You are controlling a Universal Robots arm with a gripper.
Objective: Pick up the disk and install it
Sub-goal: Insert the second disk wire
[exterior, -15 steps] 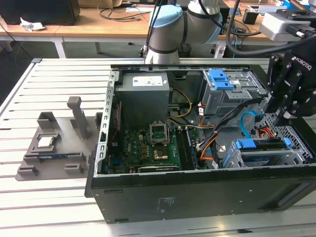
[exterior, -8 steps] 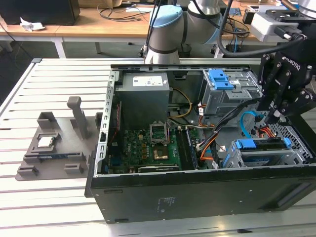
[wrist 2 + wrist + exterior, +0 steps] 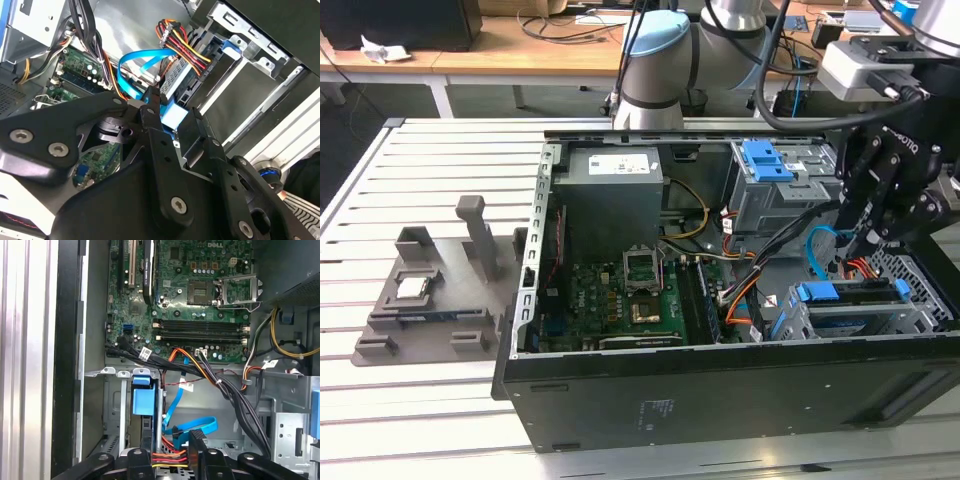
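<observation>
The disk (image 3: 855, 300), with blue rails along its edges, lies in the lower bay at the front corner of the open computer case, on the exterior view's right. My gripper (image 3: 857, 245) hangs right above it, open. In the second wrist view the gripper (image 3: 175, 112) straddles the end of the disk's blue rail (image 3: 175, 119), and a bundle of red, yellow and black wires (image 3: 182, 47) runs to the disk's (image 3: 180, 82) end. In the first wrist view the gripper (image 3: 171, 437) has the same wires between its fingers (image 3: 145, 437), beside the blue rail (image 3: 142, 400).
A grey drive cage with a blue latch (image 3: 770, 165) stands at the case's back. The motherboard (image 3: 640, 290) and power supply (image 3: 615, 190) lie toward the exterior view's left. A blue flat cable (image 3: 817, 250) loops near the gripper. A grey fixture (image 3: 440, 300) holding a square chip (image 3: 415, 287) sits on the slatted table.
</observation>
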